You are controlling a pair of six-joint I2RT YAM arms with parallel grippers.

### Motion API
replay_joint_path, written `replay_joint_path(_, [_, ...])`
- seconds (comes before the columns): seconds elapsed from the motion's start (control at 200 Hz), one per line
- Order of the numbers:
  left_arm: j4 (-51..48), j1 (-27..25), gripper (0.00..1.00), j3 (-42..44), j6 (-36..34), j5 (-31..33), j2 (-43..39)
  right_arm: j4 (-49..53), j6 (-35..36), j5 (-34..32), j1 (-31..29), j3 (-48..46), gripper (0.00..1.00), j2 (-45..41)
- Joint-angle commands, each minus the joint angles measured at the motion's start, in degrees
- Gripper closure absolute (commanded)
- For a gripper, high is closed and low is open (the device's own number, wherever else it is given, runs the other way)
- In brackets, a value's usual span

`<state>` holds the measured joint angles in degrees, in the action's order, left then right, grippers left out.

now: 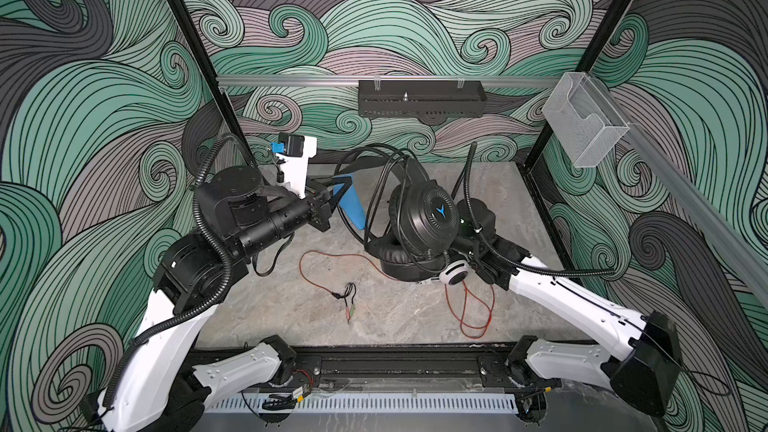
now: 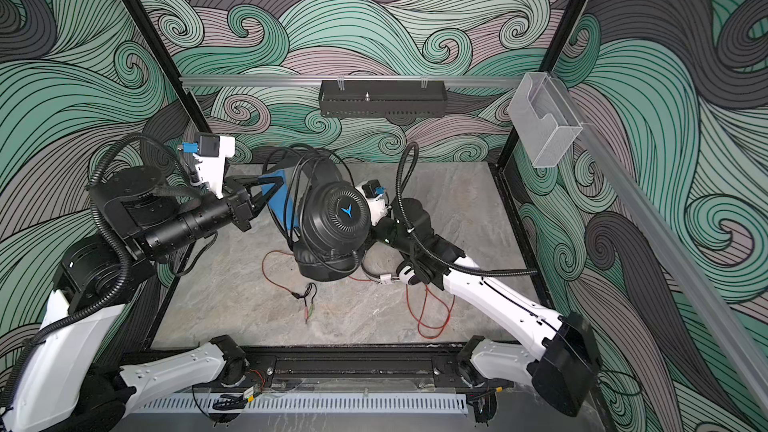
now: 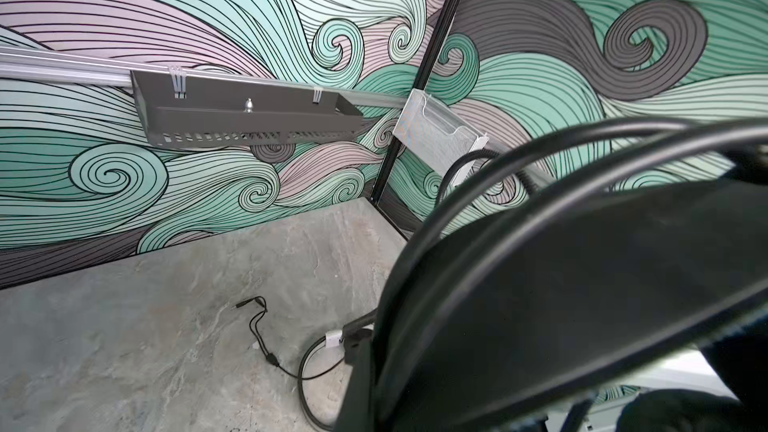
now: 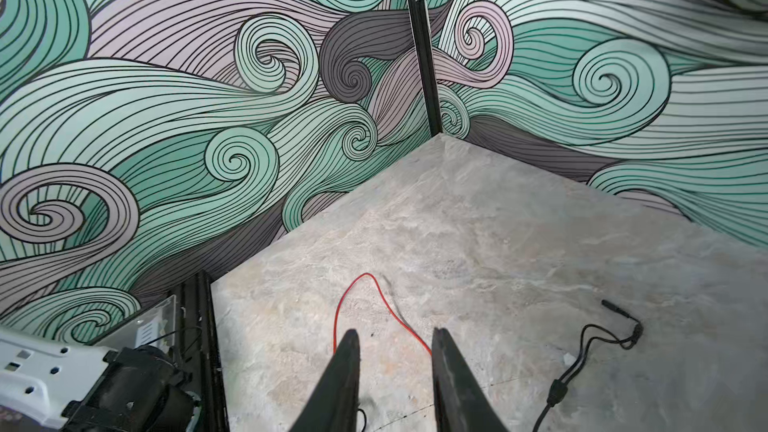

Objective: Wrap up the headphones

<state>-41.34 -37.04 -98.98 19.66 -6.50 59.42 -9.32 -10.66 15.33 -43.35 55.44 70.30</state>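
Left gripper (image 1: 332, 195) pinches the black over-ear headset (image 1: 424, 218) by its blue-lined headband (image 1: 351, 201), at 9 o'clock; right gripper (image 4: 395, 332) spread, empty; untensioned black cable loops (image 1: 374, 205) may slide off.

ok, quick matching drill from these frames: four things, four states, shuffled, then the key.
Things
1. black headphones
2. red cable
3. black tray
4. right gripper

States
A. hung on the rail at the back wall
B. open, nothing between the jaws
C. gripped at the headband by the left gripper
D. lying loose on the table

Pairs: 1-C, 2-D, 3-A, 4-B
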Motion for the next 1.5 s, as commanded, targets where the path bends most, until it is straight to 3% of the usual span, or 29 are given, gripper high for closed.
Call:
replay_joint_path(0.0, [7.1,-0.1,1.00,-3.8,5.2,0.9,-0.1,-4.1,-2.0,2.1,0.4,-0.7,0.77,0.3])
replay_joint_path(0.3, [12.3,-0.1,1.00,-3.6,10.2,1.4,1.3,-7.5,-3.3,2.1,0.4,-3.5,0.78,2.4])
replay_joint_path(0.505, [14.9,-0.1,1.00,-2.5,14.1,7.3,0.4,-6.5,-3.9,4.5,0.1,-3.7,1.00,4.6])
replay_joint_path(0.561, [15.5,0.0,1.00,-2.6,15.4,10.8,0.5,-5.1,-3.2,3.9,-0.5,-3.7,1.00,3.8])
replay_joint_path(0.756, [17.2,0.6,1.00,-5.3,19.2,21.0,4.5,7.7,3.8,-7.5,-7.2,-0.9,1.00,1.2])
replay_joint_path(1.021, [13.4,1.8,1.00,-9.6,16.2,35.5,11.3,18.7,7.3,-20.5,-17.4,1.4,1.00,-1.2])
replay_joint_path(1.231, [11.3,5.3,1.00,-0.2,16.7,38.7,12.5,28.5,11.1,-26.5,-22.8,6.3,1.00,-0.8])
replay_joint_path(1.496, [13.5,6.1,1.00,21.3,5.6,45.7,10.6,36.8,17.6,-26.3,-27.9,13.2,1.00,0.6])
